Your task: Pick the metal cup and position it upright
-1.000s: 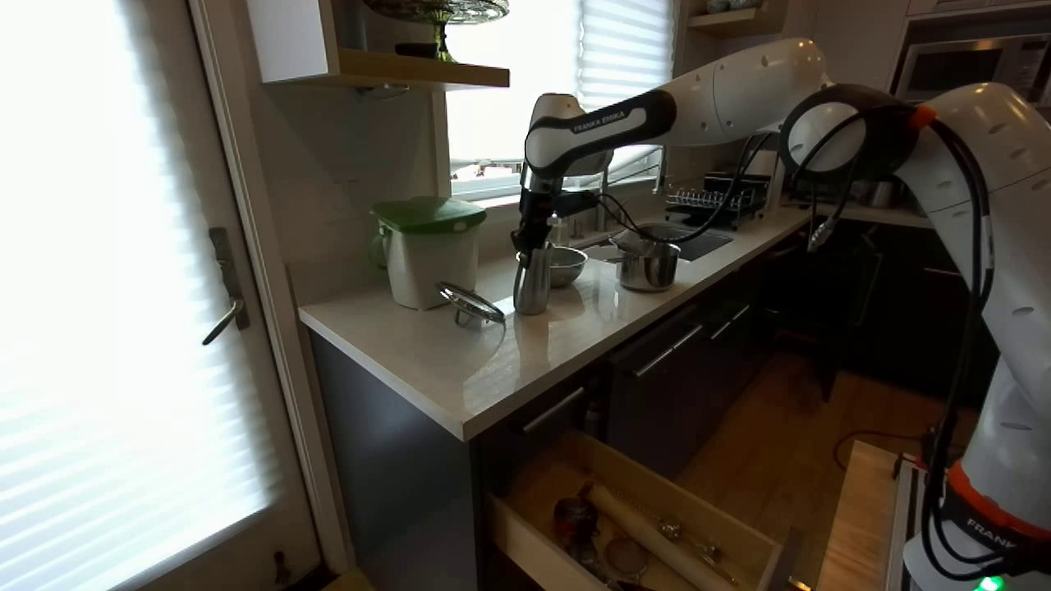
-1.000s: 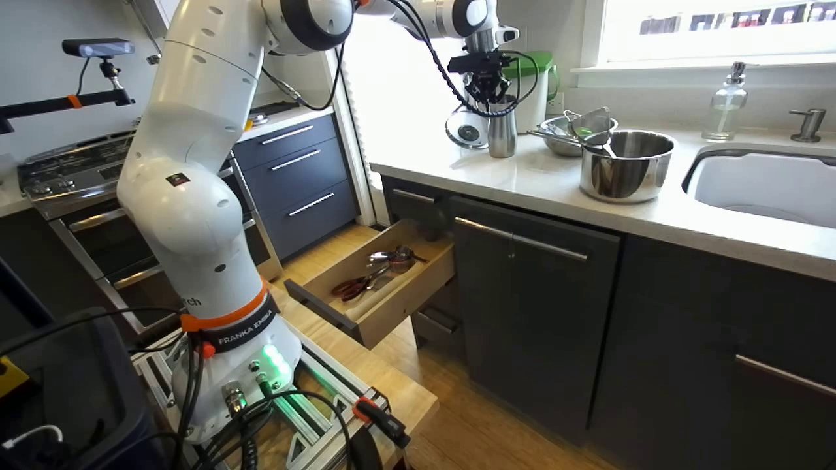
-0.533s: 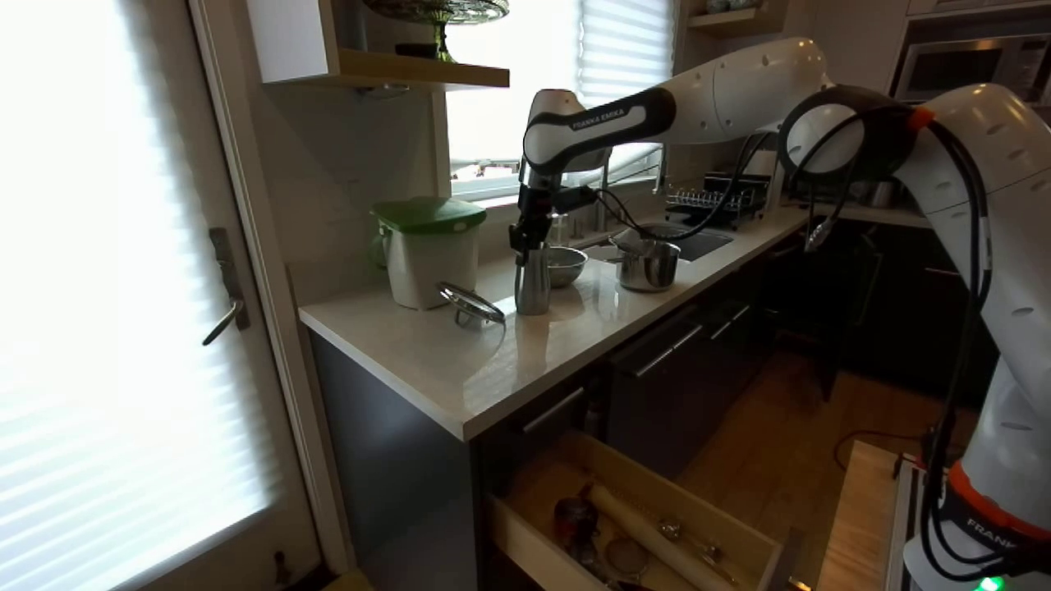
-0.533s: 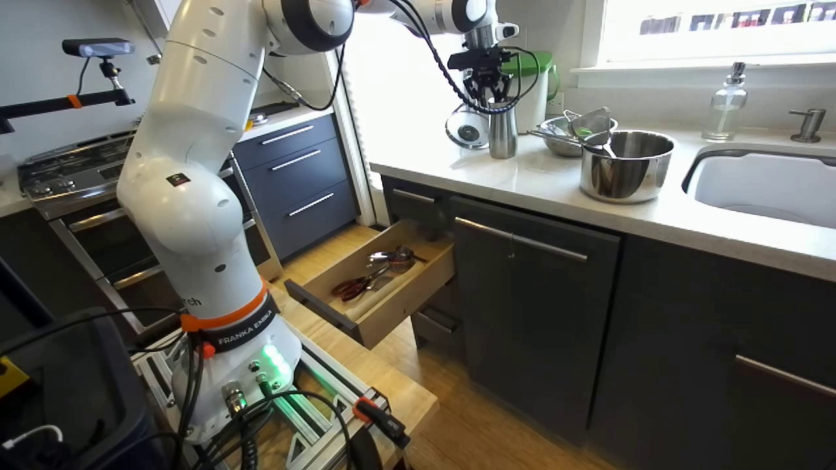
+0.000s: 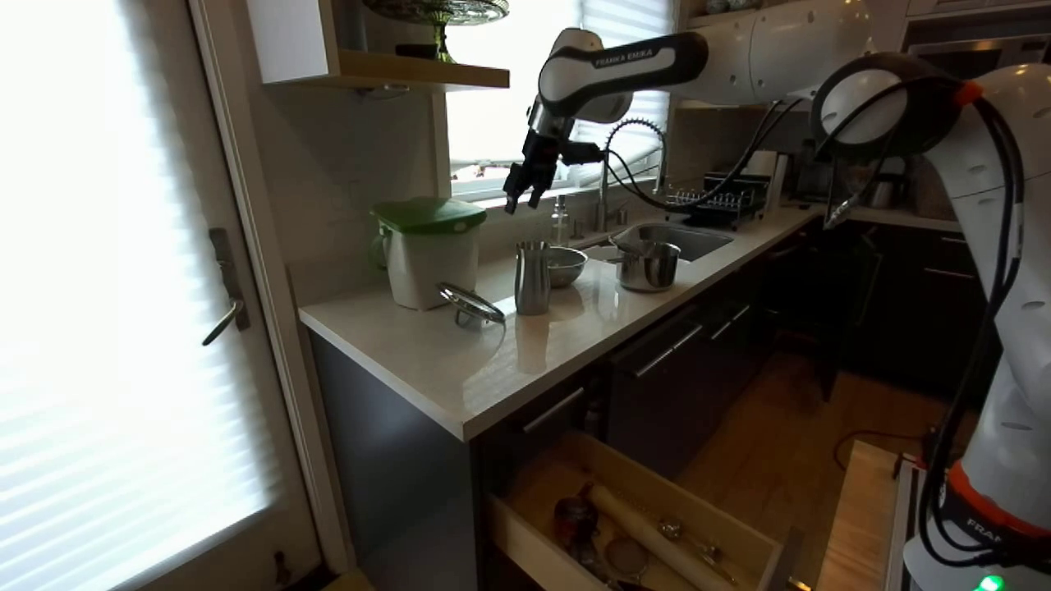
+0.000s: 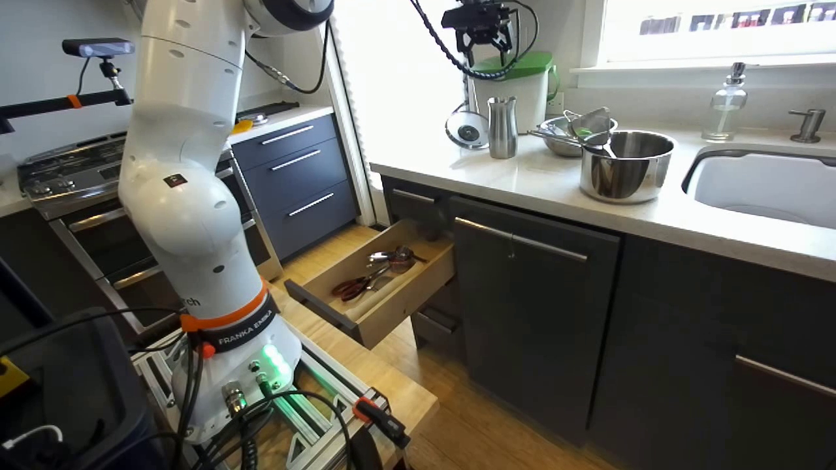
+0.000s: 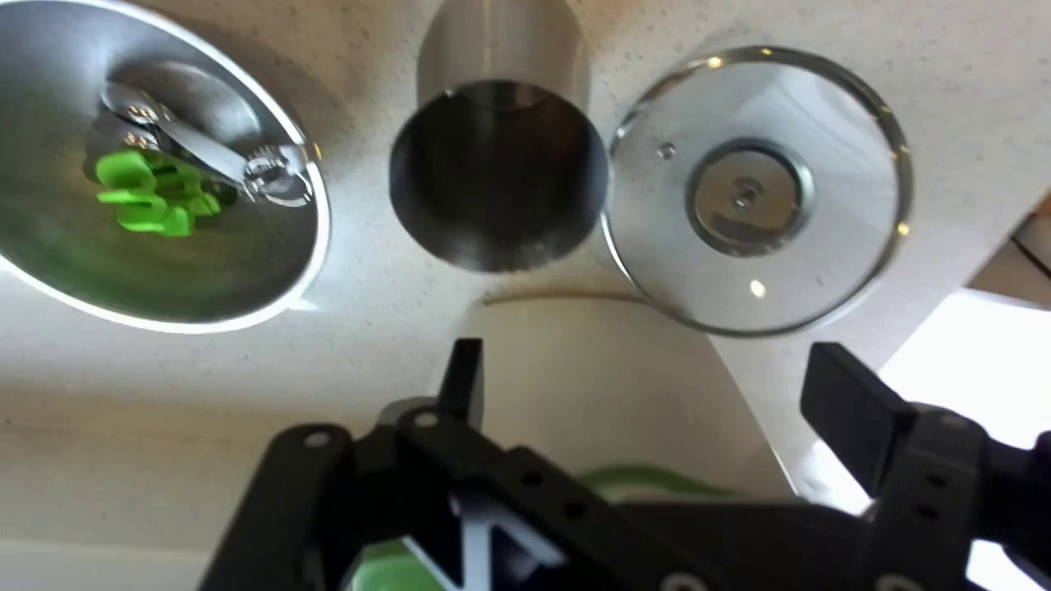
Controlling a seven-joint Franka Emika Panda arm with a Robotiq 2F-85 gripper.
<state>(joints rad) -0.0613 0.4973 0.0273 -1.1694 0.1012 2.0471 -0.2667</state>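
One shiny silver steel cup (image 5: 532, 281), roughly cylindrical, slightly waisted: stands upright, mouth up, on the white, smooth-topped bench (image 5: 419, 346), toward its left end.

One black, two-fingered end effector (image 5: 522, 203): fingers (image 7: 858, 410) spread wide; placed above the bench, clear of the cup.

One round, clear glass lid (image 7: 751, 197), silver-rimmed: tilted, just left of the cup in both exterior views; whether the two touch cannot be told.

One round, silver metal bowl (image 5: 568, 275): right of the cup and farther back; in the wrist view it holds a bright green curled piece (image 7: 139, 197) and a slim silver metal utensil (image 7: 201, 148).

One cylindrical, polished steel saucepan (image 6: 624, 179): right of the bowl, nearer the bench's front edge.

One upright, green-lidded, pale plastic tub (image 5: 433, 267): far side of the bench, beyond the glass lid.

One rectangular, pale wooden drawer (image 6: 424, 284): drawn out below the bench; a red-handled tool (image 6: 356, 287) lies inside.
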